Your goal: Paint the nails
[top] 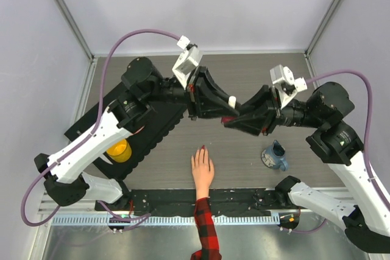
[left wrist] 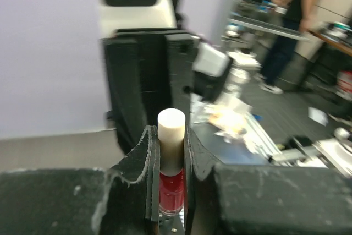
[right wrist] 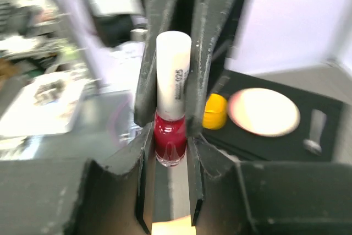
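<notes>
A pale hand point(top: 202, 168) with a red-and-black plaid sleeve point(top: 206, 229) lies palm down at the table's front middle. One nail tip point(top: 202, 148) looks red; the other nails are too small to tell. Above and behind it, both grippers meet on a small red polish bottle point(top: 226, 119) with a white cap point(top: 232, 101). My left gripper point(top: 229, 105) is shut around the cap point(left wrist: 171, 130), the red glass point(left wrist: 171, 188) below it. My right gripper point(top: 230, 121) is shut on the red glass point(right wrist: 169, 144). A strip of the hand point(right wrist: 168, 228) shows under the right jaws.
A black foam tray point(top: 146, 141) lies at the left with a yellow object point(top: 119, 150); the right wrist view shows that object point(right wrist: 214, 111) and a pale round disc point(right wrist: 264, 111). A blue mug point(top: 275, 156) stands right of the hand. A black rail point(top: 244, 199) runs along the front edge.
</notes>
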`<state>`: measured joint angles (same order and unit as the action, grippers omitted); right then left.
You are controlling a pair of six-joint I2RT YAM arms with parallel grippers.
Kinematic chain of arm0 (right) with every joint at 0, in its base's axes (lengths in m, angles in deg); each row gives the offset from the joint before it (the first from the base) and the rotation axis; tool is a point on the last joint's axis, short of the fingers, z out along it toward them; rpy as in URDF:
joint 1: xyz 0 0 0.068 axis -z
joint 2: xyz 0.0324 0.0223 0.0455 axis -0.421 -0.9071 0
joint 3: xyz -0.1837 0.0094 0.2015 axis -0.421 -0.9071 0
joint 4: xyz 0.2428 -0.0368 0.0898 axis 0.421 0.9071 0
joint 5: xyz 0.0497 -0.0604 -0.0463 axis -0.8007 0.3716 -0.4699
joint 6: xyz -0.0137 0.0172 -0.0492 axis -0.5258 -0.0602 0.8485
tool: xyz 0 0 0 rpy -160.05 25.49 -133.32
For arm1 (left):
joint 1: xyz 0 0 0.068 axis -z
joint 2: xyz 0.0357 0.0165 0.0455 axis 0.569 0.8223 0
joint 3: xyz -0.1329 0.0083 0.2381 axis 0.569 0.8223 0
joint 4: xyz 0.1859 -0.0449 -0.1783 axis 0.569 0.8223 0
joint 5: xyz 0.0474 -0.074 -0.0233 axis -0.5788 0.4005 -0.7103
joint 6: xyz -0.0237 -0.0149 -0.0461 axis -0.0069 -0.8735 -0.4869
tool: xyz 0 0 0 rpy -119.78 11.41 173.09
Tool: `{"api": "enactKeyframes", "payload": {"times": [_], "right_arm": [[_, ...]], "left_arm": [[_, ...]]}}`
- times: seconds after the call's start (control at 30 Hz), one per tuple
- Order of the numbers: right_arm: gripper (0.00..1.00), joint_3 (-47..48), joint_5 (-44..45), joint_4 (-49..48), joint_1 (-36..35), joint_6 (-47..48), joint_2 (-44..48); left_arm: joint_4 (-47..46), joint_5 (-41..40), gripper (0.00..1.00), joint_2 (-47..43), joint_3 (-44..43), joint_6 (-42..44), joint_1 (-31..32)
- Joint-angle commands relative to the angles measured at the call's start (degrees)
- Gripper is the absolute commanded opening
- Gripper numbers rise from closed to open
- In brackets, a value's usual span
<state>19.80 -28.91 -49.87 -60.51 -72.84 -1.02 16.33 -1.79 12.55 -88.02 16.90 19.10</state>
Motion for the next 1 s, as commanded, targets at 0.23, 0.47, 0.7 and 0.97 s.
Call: {"api": "enactKeyframes", "payload": {"times": [0.23,0.47,0.7,0.97], "right_arm": [[0.01,-0.71,-7.58,-9.48,-0.59,-4.49,-1.27],[0.01,5.44,7.12,3.82,-0.60,3.78,-4.08],[0.01,8.96,15.21,7.43,-0.60,6.24,-6.80],[0.01,7.65,19.17,8.13,-0.60,6.77,-5.58]], "left_arm": [[10.13,2.28,0.51,-8.41,1.32,10.87,1.33],[9.02,-26.14,0.61,-16.06,5.70,11.69,1.24],[9.01,-38.99,0.58,-13.87,4.75,8.61,1.33],[6.99,-39.61,0.55,-7.72,2.20,7.29,2.12]]}}
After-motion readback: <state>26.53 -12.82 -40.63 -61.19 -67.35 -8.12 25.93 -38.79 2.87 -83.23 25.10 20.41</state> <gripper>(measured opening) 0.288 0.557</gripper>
